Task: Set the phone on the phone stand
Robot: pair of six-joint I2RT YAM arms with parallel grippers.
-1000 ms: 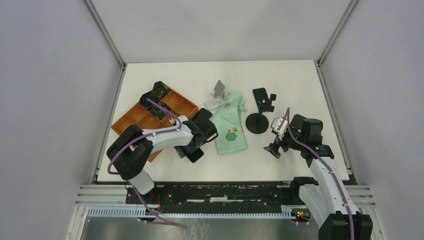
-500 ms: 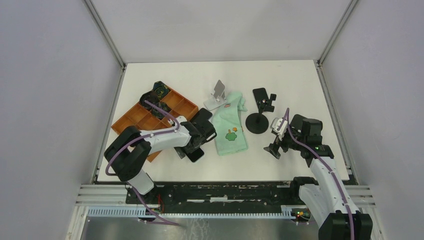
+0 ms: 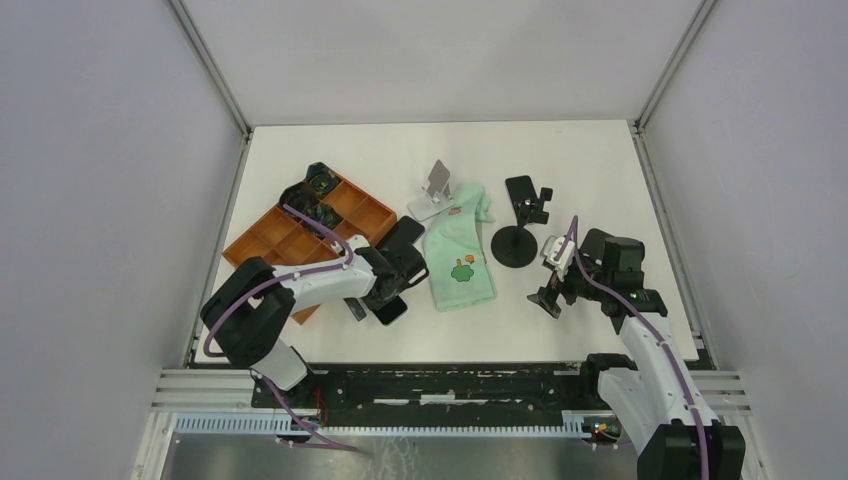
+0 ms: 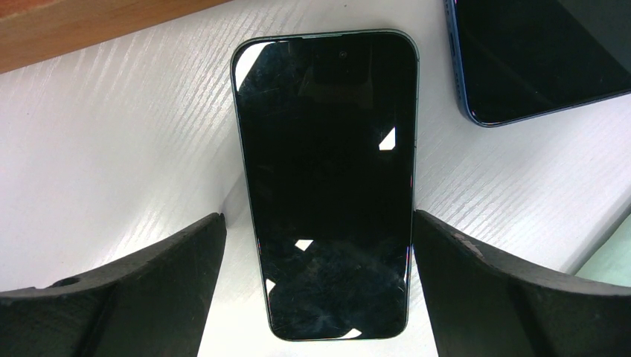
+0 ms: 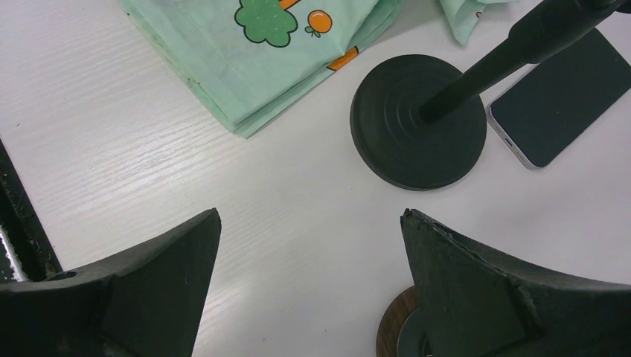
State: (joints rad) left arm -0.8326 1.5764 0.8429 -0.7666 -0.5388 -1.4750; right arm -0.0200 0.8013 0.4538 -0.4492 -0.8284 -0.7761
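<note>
Left claw (image 4: 316, 230) spread wide, flanking the phone (image 4: 327, 182).

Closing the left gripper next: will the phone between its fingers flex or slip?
The phone looks a rigid glass slab, so probably no flex. Its glossy face and thin rounded edges may slip in the open left gripper. Lying flat on the table, it likely slides if nudged.

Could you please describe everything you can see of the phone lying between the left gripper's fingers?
The dark-framed phone with glossy black glass screen lies flat, face up, on the white wood-grain table. Its screen is off and smudged; corners rounded. The open left gripper straddles its lower half, not gripping. A blue-edged phone lies nearby, apart.
</note>
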